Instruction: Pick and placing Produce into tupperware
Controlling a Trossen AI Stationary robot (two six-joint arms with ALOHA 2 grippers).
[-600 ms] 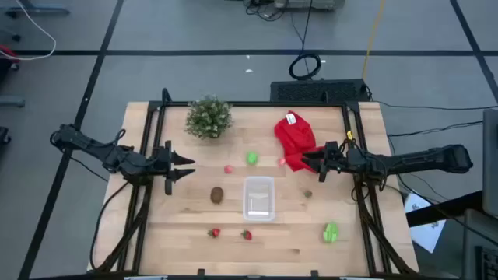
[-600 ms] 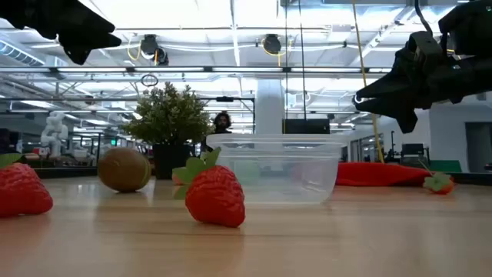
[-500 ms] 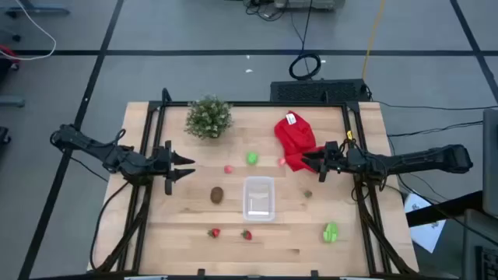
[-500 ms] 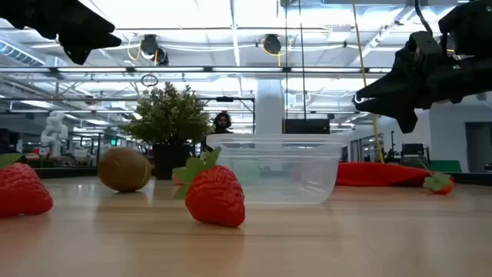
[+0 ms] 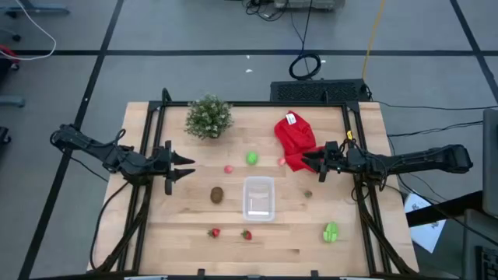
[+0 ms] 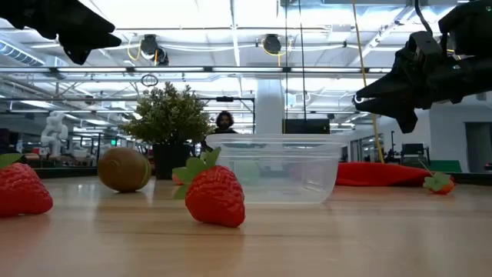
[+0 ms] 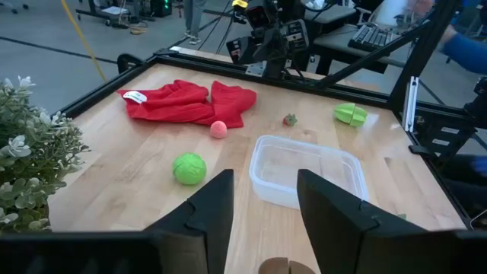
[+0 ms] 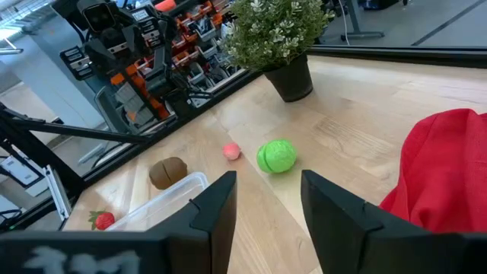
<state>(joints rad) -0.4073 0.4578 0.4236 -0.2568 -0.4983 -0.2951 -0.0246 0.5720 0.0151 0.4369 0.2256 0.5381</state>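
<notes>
**Both arms parked at the bench sides, tub empty, produce scattered**

Left tool (image 5: 187, 166): hangs over the left side of the bench (image 5: 187, 229), clear of the surface, fingers spread, holding nothing. Its wrist view shows both fingers (image 7: 217, 209) with a wide gap and the tub and other things on the bench beyond them.

Right tool (image 5: 307, 161): hangs over the right side, at the lower edge of the red cloth (image 5: 295, 138), fingers apart, nothing between them. In the low view it sits high up, well above the bench.

Tupperware (image 5: 259, 197): centre of the bench, slightly toward the front, upright, nothing visible inside. Low view looks straight through its clear walls.

Produce, all outside the tub:
- brown oval (image 5: 217, 194): just left of the tub, apart from it.
- green ball (image 5: 252, 159): behind the tub, between it and the cloth.
- pink piece (image 5: 229, 169): left of the green ball, near it.
- second pink piece (image 5: 282, 162): right at the cloth's edge; can't tell whether it touches.
- small dark piece with a red spot (image 5: 308, 194): right of the tub, below the right tool.
- green piece (image 5: 331, 231): front right corner area, well apart from the rest.
- two strawberries (image 5: 214, 232) and (image 5: 247, 234): front of the bench, near each other, in front of the tub.

Potted plant (image 5: 208, 117): back left of the bench.
</notes>
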